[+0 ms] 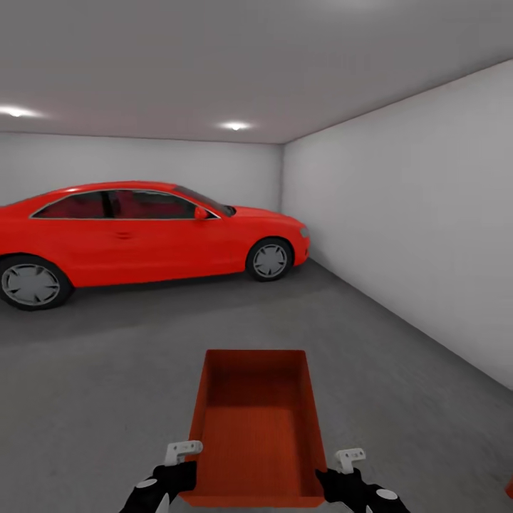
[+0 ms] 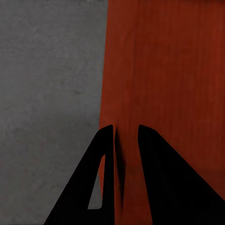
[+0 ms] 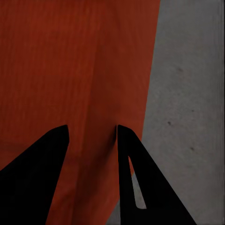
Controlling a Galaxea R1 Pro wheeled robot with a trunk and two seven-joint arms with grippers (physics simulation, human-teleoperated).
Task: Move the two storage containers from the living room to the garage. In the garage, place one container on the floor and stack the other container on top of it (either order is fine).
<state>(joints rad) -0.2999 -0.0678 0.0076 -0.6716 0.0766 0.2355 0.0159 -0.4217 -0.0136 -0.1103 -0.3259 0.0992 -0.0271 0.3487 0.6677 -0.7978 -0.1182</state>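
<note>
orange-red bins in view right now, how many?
1 whole: an open orange-red rectangular storage container, gripped at both side walls. An orange sliver at the head view's right edge may be the second.

A red car parked in a bare grey room.

The car (image 1: 135, 235) stands side-on toward the far wall (image 1: 142, 171), its nose pointing toward the right-hand wall (image 1: 413, 214). It is a two-door coupe with dark tinted windows and silver wheels: the front wheel (image 1: 270, 259) sits near the corner, the rear wheel (image 1: 30, 283) close to the picture's left edge. Two round ceiling lights (image 1: 235, 126) glow overhead, one above the car's front, one at the far left.
</note>
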